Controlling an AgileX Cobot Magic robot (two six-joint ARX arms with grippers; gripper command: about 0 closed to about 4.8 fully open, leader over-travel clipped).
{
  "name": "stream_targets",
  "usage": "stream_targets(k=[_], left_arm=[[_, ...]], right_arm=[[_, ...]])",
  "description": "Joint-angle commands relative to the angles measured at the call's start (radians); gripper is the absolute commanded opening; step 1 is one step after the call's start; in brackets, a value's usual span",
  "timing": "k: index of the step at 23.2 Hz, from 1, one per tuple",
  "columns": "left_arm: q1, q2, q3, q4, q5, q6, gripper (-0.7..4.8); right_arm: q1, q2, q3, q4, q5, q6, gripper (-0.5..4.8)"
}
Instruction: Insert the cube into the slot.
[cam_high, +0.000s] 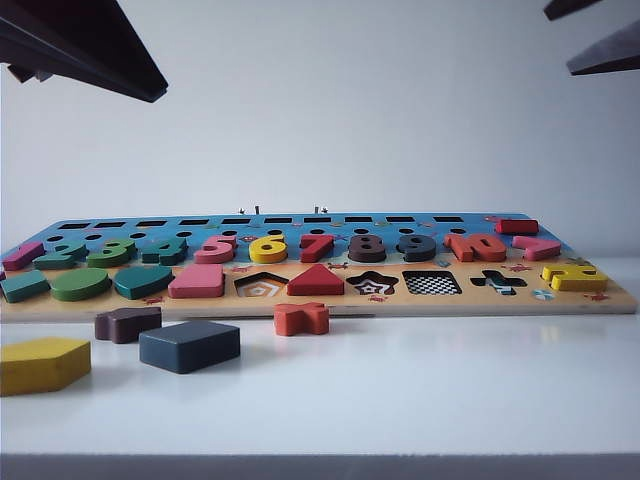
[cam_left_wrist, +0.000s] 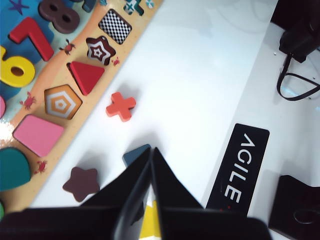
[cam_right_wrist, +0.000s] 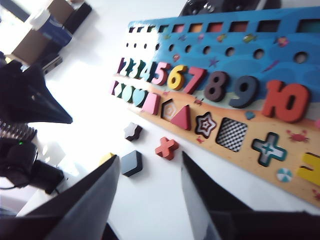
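Exterior view: one board (cam_high: 620, 298) across the table (cam_high: 400, 400). In front, four loose pieces: one cube (cam_high: 189, 345), one yellow block (cam_high: 42, 364), one maroon piece (cam_high: 127, 323), one red cross (cam_high: 301, 318). One checkered slot (cam_high: 432, 283) in the front row, well right of the cube. Both grippers seen, just dark fingers up top.

Left wrist view: left gripper (cam_left_wrist: 151, 165) clenched, tips together, nothing between, hovering above a corner of the cube (cam_left_wrist: 136, 153). One slot (cam_left_wrist: 114, 26) far along the board (cam_left_wrist: 30, 75).

Right wrist view: right gripper (cam_right_wrist: 150, 167) released, jaws apart and empty, above the table. One cube (cam_right_wrist: 131, 163) just beside one finger. One slot (cam_right_wrist: 232, 134), one cross (cam_right_wrist: 166, 148) between.
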Motion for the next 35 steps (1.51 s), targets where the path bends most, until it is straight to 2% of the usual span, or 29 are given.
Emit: stream_targets(k=[1, 3, 5, 8, 14, 19, 23, 25, 29, 35], left_arm=[[0.001, 0.0, 0.005, -0.014, 0.008, 0.004, 0.17], [0.001, 0.0, 0.004, -0.017, 0.008, 0.003, 0.17], [0.001, 0.0, 0.0, -0.017, 0.007, 0.003, 0.17], [0.003, 0.0, -0.025, -0.007, 0.006, 0.004, 0.17], [0.007, -0.003, -0.067, 0.05, -0.009, 0.007, 0.17], [0.02, -0.003, -0.068, 0.094, -0.009, 0.006, 0.17], [0.021, -0.002, -0.068, 0.11, -0.017, 0.006, 0.17], [0.021, -0.003, -0.068, 0.096, -0.033, 0.006, 0.17], [0.021, -0.003, -0.067, 0.052, -0.039, 0.007, 0.17], [0.022, -0.004, -0.064, 0.034, -0.056, 0.006, 0.17]], right_arm=[[0.082, 0.064, 0.053, -0.048, 0.001, -0.066, 2.91], [0.168, 0.128, 0.101, -0.117, 0.039, -0.109, 3.48], [0.224, 0.164, 0.125, -0.161, 0.107, -0.126, 3.71], [0.327, 0.217, 0.154, -0.214, 0.231, -0.164, 3.93], [0.474, 0.238, 0.16, -0.227, 0.296, -0.166, 4.2], [0.542, 0.238, 0.164, -0.237, 0.331, -0.164, 4.26], [0.584, 0.248, 0.164, -0.244, 0.342, -0.166, 4.57], [0.625, 0.27, 0.164, -0.242, 0.346, -0.196, 4.79], [0.689, 0.308, 0.165, -0.241, 0.388, -0.266, 4.79], [0.737, 0.357, 0.203, -0.232, 0.459, -0.344, 4.79]])
